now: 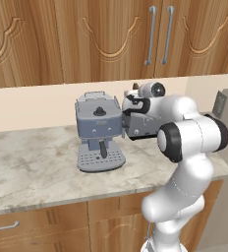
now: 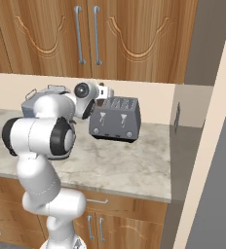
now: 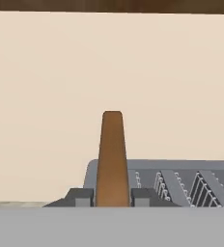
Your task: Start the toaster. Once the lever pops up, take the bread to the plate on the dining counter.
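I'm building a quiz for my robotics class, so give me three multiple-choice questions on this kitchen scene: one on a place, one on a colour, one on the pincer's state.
1. Where does the toaster stand? A on the worktop beside the espresso machine; B in a cabinet; C on the floor.
2. What colour is the espresso machine? A red; B blue-grey; C green.
3. What is the pincer doing? A open, empty; B shut on a cup; C shut on the bread.
Answers: A, both stand side by side on the marble top; B, its body shows blue-grey; C, the slice stands clamped between the fingertips.
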### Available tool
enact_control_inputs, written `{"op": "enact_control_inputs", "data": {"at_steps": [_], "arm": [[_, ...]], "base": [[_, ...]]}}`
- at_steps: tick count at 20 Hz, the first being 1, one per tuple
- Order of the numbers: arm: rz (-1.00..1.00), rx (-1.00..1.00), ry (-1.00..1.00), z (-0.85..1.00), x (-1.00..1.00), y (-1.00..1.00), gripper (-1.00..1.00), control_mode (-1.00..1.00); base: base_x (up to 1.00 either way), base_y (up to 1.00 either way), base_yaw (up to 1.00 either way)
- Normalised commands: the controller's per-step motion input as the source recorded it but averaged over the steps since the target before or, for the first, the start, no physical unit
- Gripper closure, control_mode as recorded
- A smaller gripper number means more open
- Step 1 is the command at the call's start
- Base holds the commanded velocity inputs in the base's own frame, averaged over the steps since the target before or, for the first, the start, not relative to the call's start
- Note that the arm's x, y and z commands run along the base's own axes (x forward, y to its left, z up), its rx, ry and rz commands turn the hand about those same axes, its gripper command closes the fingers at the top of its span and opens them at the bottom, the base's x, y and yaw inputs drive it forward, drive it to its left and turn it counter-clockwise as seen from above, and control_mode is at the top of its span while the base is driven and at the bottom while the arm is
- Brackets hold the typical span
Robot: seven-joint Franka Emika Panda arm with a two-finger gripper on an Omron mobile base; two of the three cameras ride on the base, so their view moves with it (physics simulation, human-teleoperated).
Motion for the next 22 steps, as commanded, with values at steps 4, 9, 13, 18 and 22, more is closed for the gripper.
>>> {"op": "enact_control_inputs", "data": {"at_steps": [4, 9, 13, 18, 22], "arm": [[0.00, 0.00, -0.08, 0.27, -0.21, -0.05, 1.00, -1.00], [0.00, 0.00, -0.04, 0.28, -0.37, -0.12, 1.00, -1.00], [-0.02, -0.01, 0.00, 0.33, -0.54, 0.00, 1.00, -1.00], [-0.03, 0.00, 0.01, 0.29, -0.62, 0.00, 1.00, -1.00], [-0.03, 0.00, 0.05, 0.27, -0.77, 0.00, 1.00, -1.00]], "base": [[0.00, 0.00, 0.00], [0.00, 0.00, 0.00], [0.00, 0.00, 0.00], [0.00, 0.00, 0.00], [0.00, 0.00, 0.00]]}}
